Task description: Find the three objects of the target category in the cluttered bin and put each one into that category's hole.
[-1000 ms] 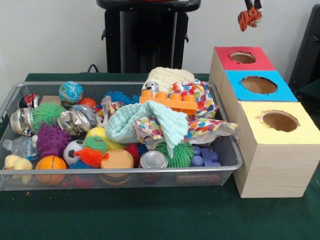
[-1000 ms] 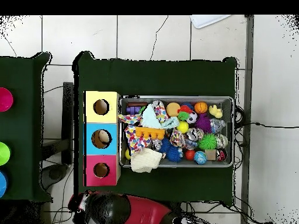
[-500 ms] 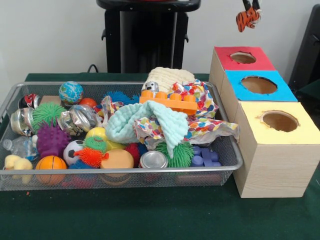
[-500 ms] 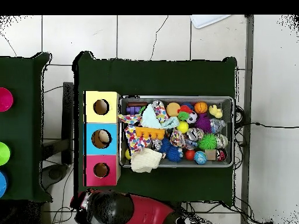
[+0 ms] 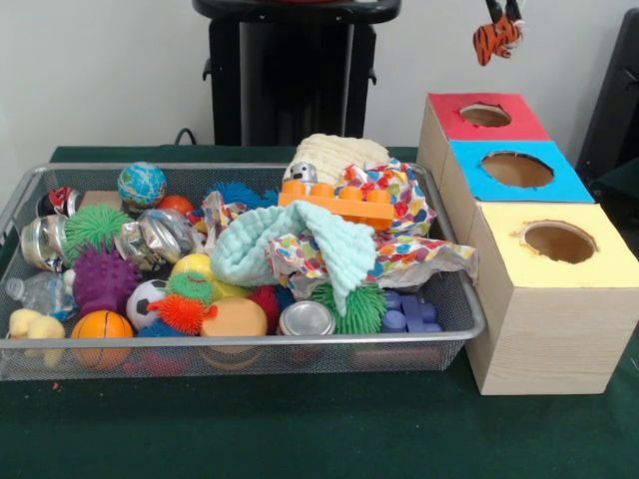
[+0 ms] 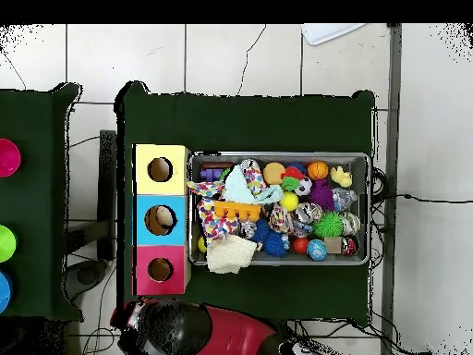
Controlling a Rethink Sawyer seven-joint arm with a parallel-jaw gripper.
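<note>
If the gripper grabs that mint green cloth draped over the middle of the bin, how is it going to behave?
The mint green cloth lies folded and sagging, so it would likely hang limp. It looks light. It overlaps the patterned cloth and leans against the orange block, so lifting it may drag or shift them.

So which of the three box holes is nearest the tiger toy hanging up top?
The red-topped hole; the tiger toy hangs above it, while blue and yellow sit farther forward.
</note>
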